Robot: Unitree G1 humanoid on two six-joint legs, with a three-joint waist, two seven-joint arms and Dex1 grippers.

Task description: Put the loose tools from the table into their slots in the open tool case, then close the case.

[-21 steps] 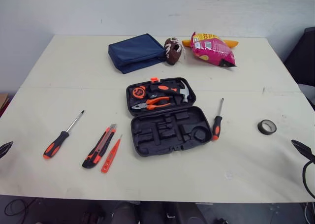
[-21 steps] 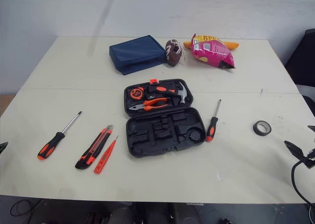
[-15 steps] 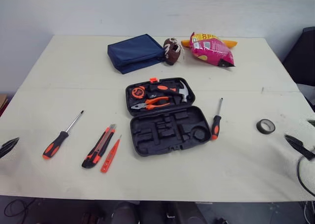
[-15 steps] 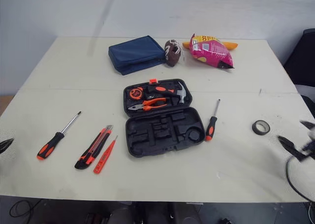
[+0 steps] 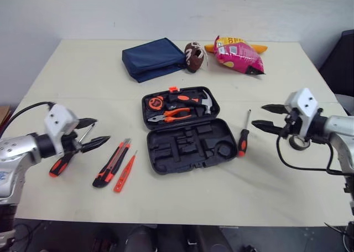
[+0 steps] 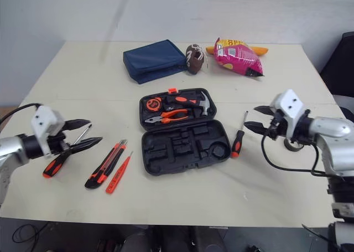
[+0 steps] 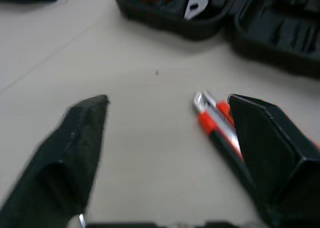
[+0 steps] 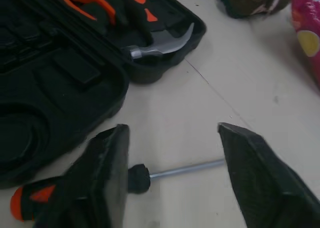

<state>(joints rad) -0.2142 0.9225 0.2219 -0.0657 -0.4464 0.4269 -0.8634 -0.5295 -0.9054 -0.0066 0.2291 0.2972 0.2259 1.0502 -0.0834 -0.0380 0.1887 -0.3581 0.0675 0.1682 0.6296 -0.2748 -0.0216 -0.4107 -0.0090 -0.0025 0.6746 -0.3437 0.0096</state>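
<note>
Both arms just swung in — left jaws apart over the long orange-and-black screwdriver (image 5: 64, 162), right jaws apart near the shorter screwdriver (image 5: 243, 140) beside the open black plastic tool case (image 5: 166, 164) — picking can start.

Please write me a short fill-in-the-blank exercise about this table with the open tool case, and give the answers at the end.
1. The left gripper and the right gripper are both ____.
2. The utility knife lies on the robot's ____ side of the tool case.
3. Inside the case, the hammer sits beside the orange-handled ____.

Answers: open; left; pliers.
</note>
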